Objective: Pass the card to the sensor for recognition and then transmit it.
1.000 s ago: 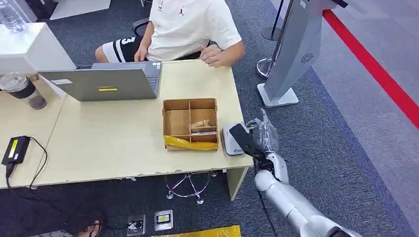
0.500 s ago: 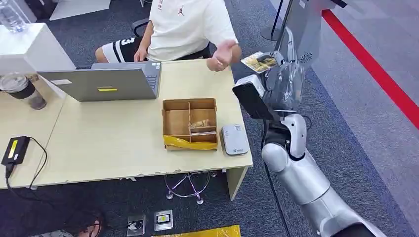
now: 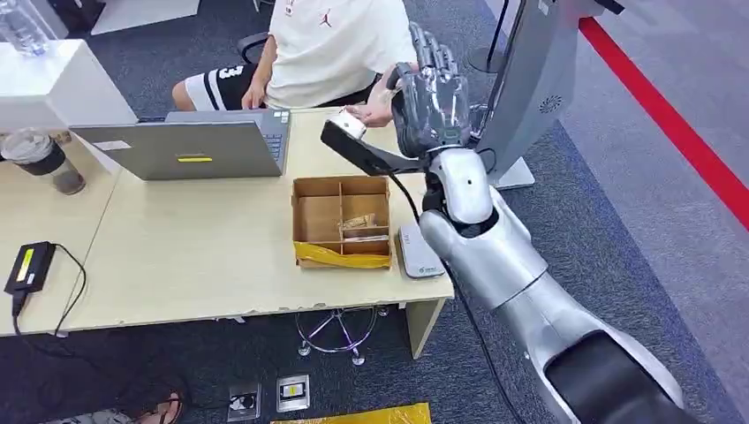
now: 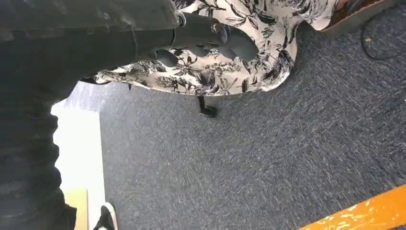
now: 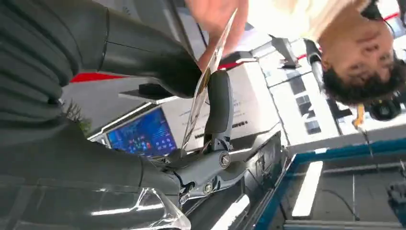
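My right hand (image 3: 430, 99) is raised high over the table's far right corner, back toward me. In the right wrist view it pinches the thin printed card (image 5: 205, 84) edge-on between thumb and a finger (image 5: 219, 103). The seated person's hand (image 5: 216, 17) touches the card's far end and reaches in beside my hand (image 3: 371, 109). The white-grey card sensor (image 3: 418, 253) lies flat on the table's (image 3: 194, 256) right edge, below my forearm. My left hand (image 4: 206, 40) hangs over the carpet, fingers loosely bent and holding nothing.
A cardboard divider box (image 3: 341, 221) with a yellow strip sits left of the sensor. A grey laptop (image 3: 190, 146), a lidded cup (image 3: 40, 159) and a black device (image 3: 28, 267) occupy the table's left. A grey kiosk stand (image 3: 521, 97) rises close on the right.
My right arm lifted the card from the sensor at the table edge, then swung it up and left to the person, whose hand rose to meet it.
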`<state>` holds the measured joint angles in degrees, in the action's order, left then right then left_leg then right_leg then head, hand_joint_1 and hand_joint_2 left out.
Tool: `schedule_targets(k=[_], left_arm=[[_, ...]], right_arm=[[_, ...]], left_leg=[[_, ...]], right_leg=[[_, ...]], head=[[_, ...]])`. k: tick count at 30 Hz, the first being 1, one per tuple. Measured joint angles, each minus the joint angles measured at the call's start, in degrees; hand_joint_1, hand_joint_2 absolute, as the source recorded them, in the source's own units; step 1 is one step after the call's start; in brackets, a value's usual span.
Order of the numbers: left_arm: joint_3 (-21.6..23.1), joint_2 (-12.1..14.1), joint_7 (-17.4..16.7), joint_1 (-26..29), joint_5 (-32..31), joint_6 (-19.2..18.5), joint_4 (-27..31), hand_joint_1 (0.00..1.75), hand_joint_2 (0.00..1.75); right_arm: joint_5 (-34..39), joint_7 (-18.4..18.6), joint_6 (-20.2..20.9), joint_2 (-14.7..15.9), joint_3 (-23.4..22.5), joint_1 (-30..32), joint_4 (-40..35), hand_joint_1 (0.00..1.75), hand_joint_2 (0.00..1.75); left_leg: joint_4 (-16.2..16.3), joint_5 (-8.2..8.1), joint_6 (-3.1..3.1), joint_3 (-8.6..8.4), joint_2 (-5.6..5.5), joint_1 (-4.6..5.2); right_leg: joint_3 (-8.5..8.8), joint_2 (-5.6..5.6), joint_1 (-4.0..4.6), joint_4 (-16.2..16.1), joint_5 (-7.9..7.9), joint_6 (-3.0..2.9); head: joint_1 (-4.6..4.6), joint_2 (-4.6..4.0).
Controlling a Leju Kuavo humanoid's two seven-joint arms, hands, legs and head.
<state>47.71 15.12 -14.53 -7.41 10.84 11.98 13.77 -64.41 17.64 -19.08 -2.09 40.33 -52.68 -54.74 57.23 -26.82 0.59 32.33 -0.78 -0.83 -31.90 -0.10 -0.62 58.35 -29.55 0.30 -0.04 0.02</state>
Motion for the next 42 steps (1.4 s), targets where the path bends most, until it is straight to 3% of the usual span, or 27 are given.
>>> schedule_targets(k=[8,16,17,21,31,33,37,42], left_arm=[[0.02,-0.35,-0.59,0.01,1.00,-0.02,-0.02,0.00,1.75],[0.02,-0.44,-0.63,0.02,1.03,-0.04,-0.02,0.00,1.75],[0.11,-0.54,-1.03,0.03,1.01,-0.04,-0.02,0.00,1.75],[0.55,-0.79,-1.47,0.07,1.05,0.07,-0.02,0.00,1.75],[0.59,-0.92,-1.55,0.15,1.66,0.11,-0.02,0.00,1.75],[0.59,-0.94,-1.55,0.20,2.19,0.11,-0.02,0.00,1.75],[0.59,-0.94,-1.55,0.33,3.35,0.02,-0.02,0.00,1.75],[0.39,-0.92,-1.90,0.61,4.61,0.02,-0.02,0.00,1.75]], right_arm=[[-4.07,1.40,0.52,-3.63,0.79,-0.93,10.21,1.75,1.75],[-5.77,1.82,0.70,-4.09,1.16,-1.30,12.05,1.75,1.75],[-6.78,2.19,0.85,-4.75,1.40,-1.63,14.91,0.00,1.75],[-6.46,2.15,-1.81,-4.96,1.25,-1.61,17.86,0.00,1.75],[0.89,-5.37,-7.72,-4.83,-2.44,0.94,16.85,0.00,1.75],[2.25,-7.06,-6.51,-4.53,-3.21,2.79,13.88,0.00,1.75],[3.94,-9.33,1.06,-3.41,-3.87,7.70,3.84,0.00,1.75],[5.88,-9.27,9.60,-1.20,-3.72,14.41,-11.70,0.00,1.75]], left_leg=[[0.00,0.00,0.00,0.03,0.00,0.00],[0.00,0.00,0.00,0.03,0.00,0.00],[0.00,0.00,0.00,0.02,0.00,0.00],[0.02,0.00,0.00,0.00,0.03,0.00],[0.01,-0.01,0.02,-0.03,0.05,0.00],[0.01,-0.01,0.02,-0.03,0.06,0.00],[0.01,-0.02,0.02,-0.07,0.08,0.00],[0.01,-0.03,0.02,-0.05,0.09,0.00]], right_leg=[[-0.07,0.03,0.00,-0.01,0.00,0.00],[-0.06,0.02,0.00,-0.01,0.00,0.00],[-0.06,0.02,0.00,-0.01,0.00,0.00],[-0.08,0.09,-0.01,-0.01,0.01,0.00],[-0.09,0.10,0.00,-0.01,0.00,0.00],[-0.08,0.11,0.00,-0.01,0.01,0.00],[-0.07,0.12,-0.01,-0.02,0.00,0.00],[-0.09,0.12,-0.01,-0.02,0.00,0.00]], head=[[0.00,0.00],[0.00,0.00],[0.02,0.00],[0.00,0.00],[0.00,0.00],[0.02,0.00],[0.00,0.00],[-0.02,0.00]])
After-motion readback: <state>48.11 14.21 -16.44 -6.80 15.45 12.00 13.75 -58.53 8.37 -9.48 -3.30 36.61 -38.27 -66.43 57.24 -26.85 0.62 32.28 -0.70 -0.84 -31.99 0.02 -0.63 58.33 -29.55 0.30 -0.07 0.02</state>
